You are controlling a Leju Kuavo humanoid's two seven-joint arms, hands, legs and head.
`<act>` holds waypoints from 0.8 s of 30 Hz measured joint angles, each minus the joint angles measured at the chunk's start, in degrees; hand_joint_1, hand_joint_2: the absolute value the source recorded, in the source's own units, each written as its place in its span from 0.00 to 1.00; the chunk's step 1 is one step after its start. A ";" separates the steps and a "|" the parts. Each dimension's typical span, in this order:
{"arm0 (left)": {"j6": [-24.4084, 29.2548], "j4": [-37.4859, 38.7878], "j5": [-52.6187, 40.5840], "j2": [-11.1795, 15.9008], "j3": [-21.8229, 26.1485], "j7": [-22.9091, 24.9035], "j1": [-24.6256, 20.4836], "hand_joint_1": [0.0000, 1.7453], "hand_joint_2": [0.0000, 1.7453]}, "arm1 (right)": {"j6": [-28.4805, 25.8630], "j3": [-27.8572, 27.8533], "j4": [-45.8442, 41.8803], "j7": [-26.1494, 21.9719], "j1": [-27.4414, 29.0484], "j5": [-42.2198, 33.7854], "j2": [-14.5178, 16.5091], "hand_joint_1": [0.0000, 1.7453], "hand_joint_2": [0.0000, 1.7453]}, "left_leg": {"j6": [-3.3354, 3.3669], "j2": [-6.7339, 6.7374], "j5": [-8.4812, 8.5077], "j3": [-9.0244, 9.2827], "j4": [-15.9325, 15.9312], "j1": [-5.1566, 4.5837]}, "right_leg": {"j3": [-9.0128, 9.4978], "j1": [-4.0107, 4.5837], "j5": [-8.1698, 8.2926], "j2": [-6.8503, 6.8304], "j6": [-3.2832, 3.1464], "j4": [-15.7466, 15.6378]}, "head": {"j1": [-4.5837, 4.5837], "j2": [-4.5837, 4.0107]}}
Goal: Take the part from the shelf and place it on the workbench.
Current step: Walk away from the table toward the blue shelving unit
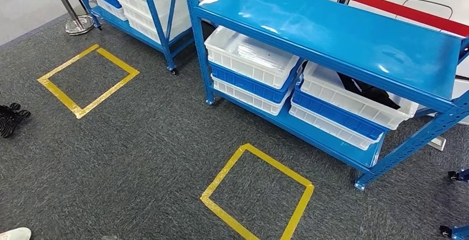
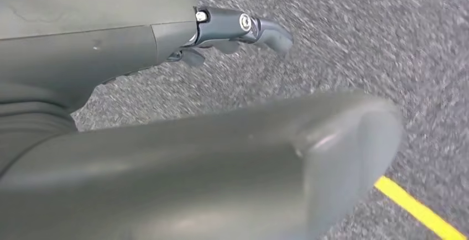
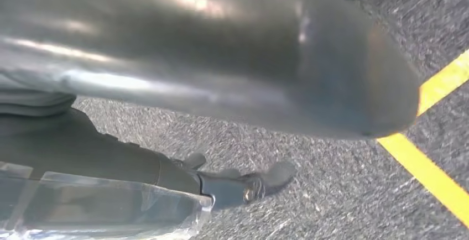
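**Nothing picked yet: both hands hang empty, shelf ahead**

The task looks barely begun. In the wrist views each arm hangs down over grey carpet (image 2: 343, 35) with yellow tape (image 3: 426, 168) beneath it. The left hand (image 2: 182, 85) holds nothing: its thick thumb lies apart from the dark fingers (image 2: 243, 30), which stretch out straight with only carpet beyond them. The right hand (image 3: 221, 118) is likewise empty, thumb and fingers (image 3: 254, 184) spread, nothing between them. A clear plastic cover sits at its wrist.

The blue shelf (image 1: 332, 30) stands well ahead of both hands and somewhat to the right-hand side. Its lower level carries stacked white and blue bins (image 1: 251, 63). A dark object (image 1: 368, 92) lies in the top white bin on the right-hand side, partly hidden under the shelf top; I judge this to be the part, though its shape cannot be made out. A taped yellow square (image 1: 257, 193) marks the carpet between the hands and the shelf, likely a standing spot.

Still to do, by my reading: close in on the shelf, reach under the top, grasp the part, carry it to the bench and set it down.
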 joint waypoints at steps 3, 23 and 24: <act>-0.02 -0.01 -0.07 0.00 -0.02 0.05 -0.06 0.00 0.00 | 0.00 0.00 0.00 -0.02 0.01 -0.04 0.04 0.00 0.00 | -0.94 -0.08 -4.29 -4.22 8.17 0.54 | 0.91 0.19 -0.25 0.13 -0.74 0.02 | -0.11 0.00; 0.27 -0.01 -0.03 -0.09 0.01 0.49 -0.22 0.00 0.00 | -0.07 0.00 -0.02 0.09 0.02 0.27 0.16 0.00 0.00 | 3.00 -0.95 2.35 0.15 -3.34 -0.18 | -4.57 -0.54 -3.41 0.38 3.72 9.49 | 0.24 -0.01; 0.36 -0.01 0.00 -0.10 0.01 0.50 -0.22 0.00 0.00 | -0.07 0.00 -0.01 0.15 0.04 0.34 0.16 0.00 0.00 | 2.35 -0.98 1.88 0.29 -2.92 0.05 | -3.48 -0.83 -1.43 0.32 4.53 6.05 | 0.31 -0.01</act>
